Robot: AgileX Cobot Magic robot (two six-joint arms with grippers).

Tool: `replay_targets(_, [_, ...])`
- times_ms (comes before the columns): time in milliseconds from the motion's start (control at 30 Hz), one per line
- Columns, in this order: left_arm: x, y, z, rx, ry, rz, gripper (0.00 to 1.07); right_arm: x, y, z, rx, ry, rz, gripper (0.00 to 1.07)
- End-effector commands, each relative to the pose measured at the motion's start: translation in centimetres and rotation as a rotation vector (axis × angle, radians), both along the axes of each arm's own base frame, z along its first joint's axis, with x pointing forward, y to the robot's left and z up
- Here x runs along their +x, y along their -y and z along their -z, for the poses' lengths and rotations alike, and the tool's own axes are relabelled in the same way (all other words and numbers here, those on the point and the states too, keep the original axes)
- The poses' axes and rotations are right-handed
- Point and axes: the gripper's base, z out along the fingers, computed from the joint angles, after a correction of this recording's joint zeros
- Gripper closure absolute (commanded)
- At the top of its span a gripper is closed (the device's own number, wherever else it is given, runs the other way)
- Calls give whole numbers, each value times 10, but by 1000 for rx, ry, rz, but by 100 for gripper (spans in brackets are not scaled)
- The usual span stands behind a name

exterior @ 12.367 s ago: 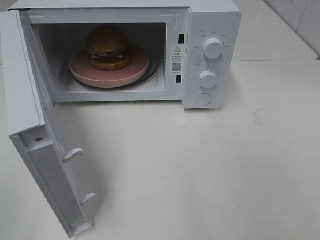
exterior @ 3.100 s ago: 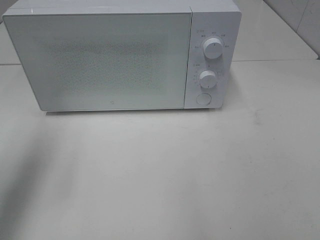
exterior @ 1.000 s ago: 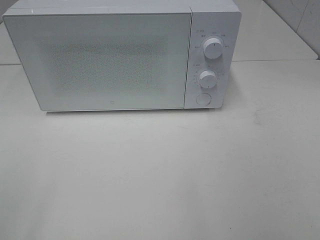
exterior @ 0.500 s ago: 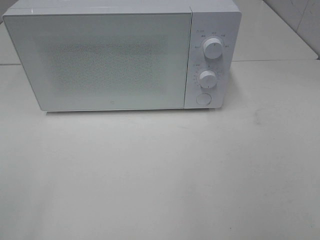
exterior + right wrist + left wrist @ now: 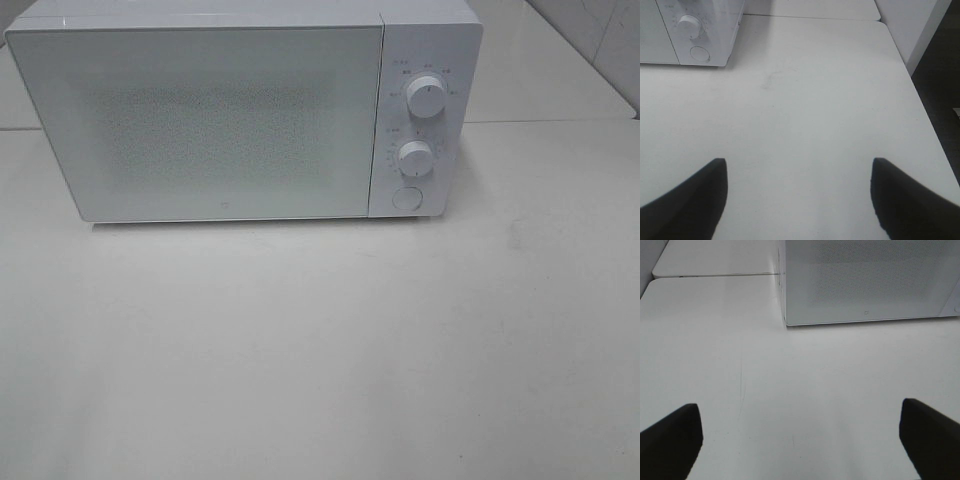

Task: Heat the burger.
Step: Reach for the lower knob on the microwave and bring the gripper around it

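While the microwave door hides any burger, left hand and right hand gape empty.
Lower knob looks stiff and smooth; likely pinch its rim.

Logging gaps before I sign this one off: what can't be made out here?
- Burger: unseen in every view; the microwave's shut door shows nothing behind it.
- Dial markings, exterior high: too small to read.
- Left end effector and right end effector: only open fingertips show, cut off by wrist-view edges.
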Motion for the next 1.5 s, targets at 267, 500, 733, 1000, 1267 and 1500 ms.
replay_targets(267, [-3,0,0,1,30,0,6,13,-2,-15,4,28,-4,32])
replay_targets(500, [-3,0,0,1,30,0,6,33,-5,-25,5,86,-22,32])
replay_targets(733, [-3,0,0,1,30,0,6,63,-9,-29,-2,72,-38,32])
replay_targets(1000, [-3,0,0,1,30,0,6,92,-14,-29,-4,105,-61,32])
replay_targets(1267, [-3,0,0,1,30,0,6,120,-18,-31,1,153,-82,32])
replay_targets(1500, [-3,0,0,1,30,0,6,152,-23,-24,5,145,-100,32])
